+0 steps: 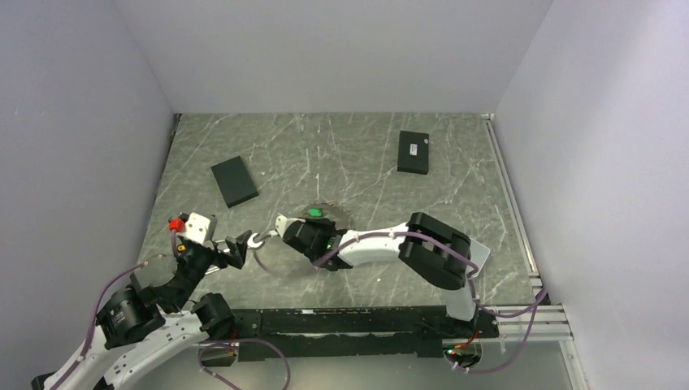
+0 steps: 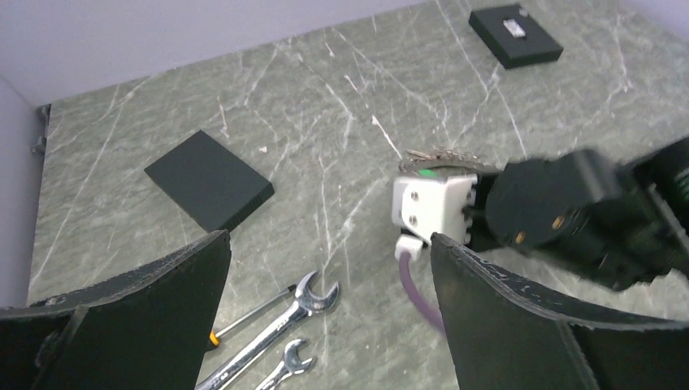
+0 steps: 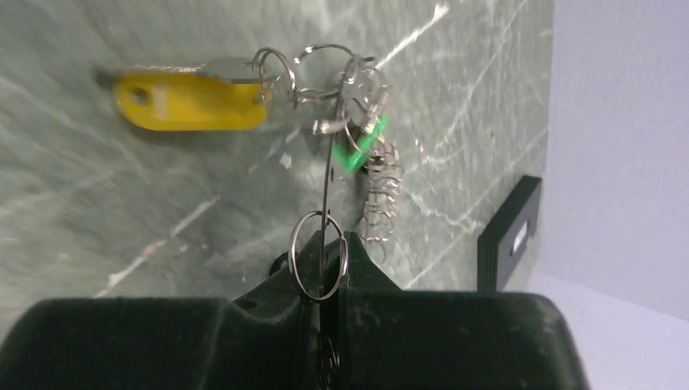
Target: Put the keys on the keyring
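With right claw (image 3: 325, 276) clamped on the keyring (image 3: 327, 191), move it quickly and keep the wide-open left claw (image 2: 329, 244) nearly still.

The light is soft and even; shadows are weak. The yellow-headed key (image 3: 191, 101) looks blurred in the right wrist view.

The left arm reaches up from the near left corner, and its end effector (image 1: 240, 246) points right with its jaws spread wide. The right arm stretches leftward with its elbow folded near its base. Its end effector (image 1: 284, 225) has jaws pressed together and faces the left one, close but apart.
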You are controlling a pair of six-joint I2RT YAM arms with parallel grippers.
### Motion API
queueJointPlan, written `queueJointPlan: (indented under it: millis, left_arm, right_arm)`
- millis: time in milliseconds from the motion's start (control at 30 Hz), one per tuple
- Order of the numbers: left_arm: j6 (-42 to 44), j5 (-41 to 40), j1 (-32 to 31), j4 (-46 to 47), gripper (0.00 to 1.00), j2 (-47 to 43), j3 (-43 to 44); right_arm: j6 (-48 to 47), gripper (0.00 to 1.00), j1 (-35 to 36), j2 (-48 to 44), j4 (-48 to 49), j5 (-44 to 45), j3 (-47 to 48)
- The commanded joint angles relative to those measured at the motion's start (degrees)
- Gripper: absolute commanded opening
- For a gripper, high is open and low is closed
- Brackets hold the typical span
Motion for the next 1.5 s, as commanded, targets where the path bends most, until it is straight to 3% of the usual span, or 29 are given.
queueJointPlan:
  millis: [0, 300, 433, 567, 633, 867, 1067, 1467]
  left_arm:
    - [-0.8, -0.7, 0.7, 6.1, 0.97, 0.3, 1.7]
    - [-0.7, -0.2, 1.0, 6.0, 0.97, 1.0, 1.6]
    - [-0.6, -0.2, 1.0, 6.1, 0.97, 1.1, 1.5]
    - [-0.4, -0.3, 1.0, 6.2, 0.97, 1.1, 1.4]
    - [-0.3, -0.3, 1.0, 6.3, 0.97, 1.2, 1.4]
    - [-0.3, -0.6, 1.1, 6.2, 0.97, 1.6, 1.3]
    - [-0.2, -0.8, 1.2, 6.3, 0.97, 2.0, 1.3]
    - [-0.4, -0.8, 1.3, 6.0, 0.97, 2.8, 1.3]
  right_arm:
    - [3.0, 0.00, -1.4, 3.2, -9.2, 4.2, -2.4]
    - [8.2, 0.02, -5.8, 3.0, -15.0, 4.3, -4.6]
    - [10.8, 0.32, -6.4, 2.9, -17.0, 4.1, -5.3]
    - [13.2, 0.54, -6.5, 2.1, -18.0, 3.3, -6.7]
    - [14.5, 0.60, -6.4, 0.8, -19.1, 2.3, -7.1]
    - [19.5, 0.69, -6.4, -5.8, -26.0, -1.8, -7.9]
    - [23.0, 0.81, -6.4, -15.5, -27.1, -12.3, -9.6]
    - [23.2, 0.84, -6.7, -30.7, -19.2, -20.8, -9.8]
